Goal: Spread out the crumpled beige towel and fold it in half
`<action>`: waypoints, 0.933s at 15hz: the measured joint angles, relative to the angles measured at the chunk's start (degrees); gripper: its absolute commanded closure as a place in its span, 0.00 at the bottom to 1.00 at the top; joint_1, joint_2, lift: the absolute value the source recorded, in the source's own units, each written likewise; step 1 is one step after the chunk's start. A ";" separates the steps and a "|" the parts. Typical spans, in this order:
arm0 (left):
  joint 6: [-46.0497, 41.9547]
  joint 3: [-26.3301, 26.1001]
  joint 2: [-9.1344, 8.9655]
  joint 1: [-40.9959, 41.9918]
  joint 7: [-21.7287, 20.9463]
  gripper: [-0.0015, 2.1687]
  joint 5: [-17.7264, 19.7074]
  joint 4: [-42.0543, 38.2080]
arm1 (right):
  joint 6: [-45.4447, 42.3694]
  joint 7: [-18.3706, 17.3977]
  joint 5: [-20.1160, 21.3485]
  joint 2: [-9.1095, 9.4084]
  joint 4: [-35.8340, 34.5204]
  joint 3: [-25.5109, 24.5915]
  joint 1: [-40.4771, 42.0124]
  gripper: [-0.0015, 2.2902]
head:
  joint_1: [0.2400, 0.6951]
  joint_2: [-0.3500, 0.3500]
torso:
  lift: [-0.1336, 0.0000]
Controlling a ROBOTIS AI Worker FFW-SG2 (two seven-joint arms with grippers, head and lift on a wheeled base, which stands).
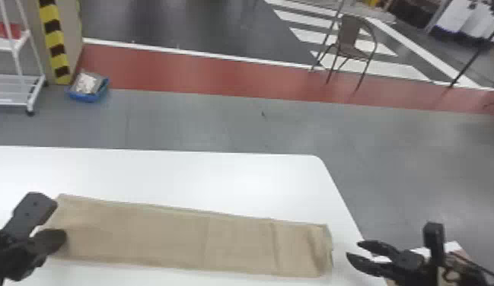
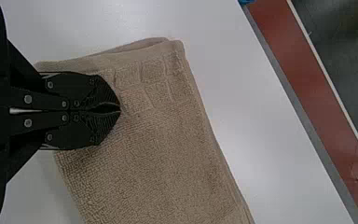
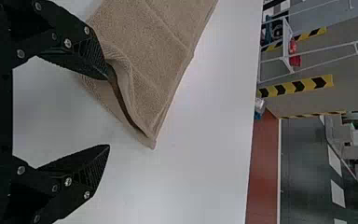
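Across the smooth white worktop (image 1: 173,171), the beige terry-cloth towel (image 1: 173,235) lies in a long folded strip. The left gripper (image 1: 64,236) has its jaws pressed together over one end; the right gripper's (image 1: 354,249) are spread near the other.

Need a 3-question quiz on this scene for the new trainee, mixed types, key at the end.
1. True or false: the left pincer stands wide open.
2. In the head view, the right pincer shows beyond which end of the towel?
a) the left end
b) the right end
c) the middle of its far edge
3. Fill in: the towel lies on a ____ table.

Key: 1 false, its fingers are together; 2 b; 3 white.
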 measured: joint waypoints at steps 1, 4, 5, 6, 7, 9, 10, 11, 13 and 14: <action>-0.38 0.03 0.06 -0.10 0.02 0.71 0.07 0.23 | -0.15 0.00 0.12 0.20 0.81 0.82 -0.68 0.26 | 1.00 0.00 | 1.00; -1.54 0.06 0.24 -0.36 0.11 0.71 0.39 0.69 | -0.37 0.02 0.33 1.27 2.67 2.86 -2.45 0.26 | 1.00 0.00 | 1.00; -1.73 0.06 0.31 -0.46 0.11 0.71 0.50 0.76 | -0.37 0.04 0.49 1.57 2.95 3.13 -2.76 0.26 | 1.00 0.00 | 1.00; -1.88 0.06 0.44 -0.58 0.11 0.71 0.70 0.81 | -0.34 0.13 0.65 1.75 3.35 3.36 -3.12 0.26 | 1.00 0.00 | 1.00; -1.98 0.06 0.62 -0.66 0.11 0.71 0.85 0.82 | -0.13 0.25 0.77 1.80 3.67 3.65 -3.39 0.26 | 1.00 0.01 | 1.00; -2.12 0.10 0.81 -0.73 0.07 0.71 1.01 0.78 | 0.51 0.81 1.10 1.80 3.88 3.95 -3.61 0.36 | 1.00 0.02 | 1.00; -2.13 0.19 0.84 -0.74 0.05 0.71 1.06 0.71 | 0.72 1.14 1.20 1.79 3.93 3.92 -3.65 0.36 | 1.00 0.02 | 1.00; -2.14 0.30 0.86 -0.74 0.06 0.71 1.09 0.66 | 0.89 1.54 1.21 1.70 3.98 3.77 -3.63 0.36 | 1.00 0.02 | 1.00; -2.15 0.46 0.93 -0.77 0.10 0.71 1.12 0.67 | 1.23 2.32 0.89 1.63 4.01 3.60 -3.44 0.36 | 1.00 0.02 | 1.00; -2.15 0.47 0.93 -0.80 0.05 0.71 1.12 0.67 | 1.36 2.41 0.87 1.65 4.01 3.59 -3.40 0.36 | 1.00 0.02 | 1.00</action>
